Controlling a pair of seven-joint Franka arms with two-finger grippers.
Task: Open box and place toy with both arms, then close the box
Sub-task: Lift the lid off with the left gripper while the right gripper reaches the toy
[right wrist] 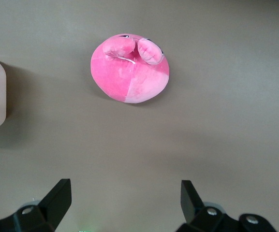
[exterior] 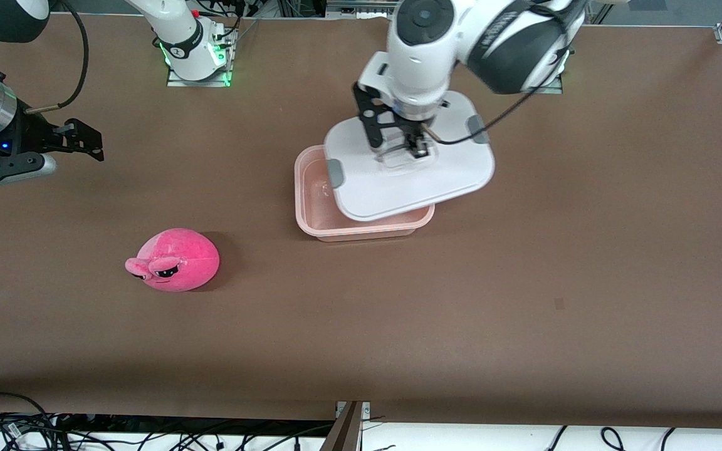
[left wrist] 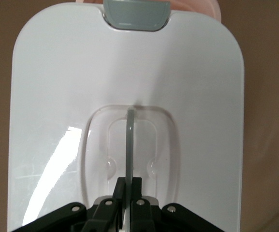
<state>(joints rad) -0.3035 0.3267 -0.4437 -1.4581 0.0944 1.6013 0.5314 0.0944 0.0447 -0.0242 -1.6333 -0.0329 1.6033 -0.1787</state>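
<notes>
**Lid off, toy not yet picked**

Left gripper point(exterior: 412, 145) clamped on the handle point(left wrist: 129, 145) of lid point(exterior: 361, 181), held skewed over tub point(exterior: 311, 188), partly uncovering it. Right gripper point(exterior: 79, 141) fingers spread wide, holding nothing, waiting over bare table point(exterior: 524, 313) at the right arm's end. Toy point(exterior: 176, 263) on table, nearer the camera than tub, well apart. Opening step underway. Next, probably: clear lid fully aside, drop right gripper onto toy.
</notes>
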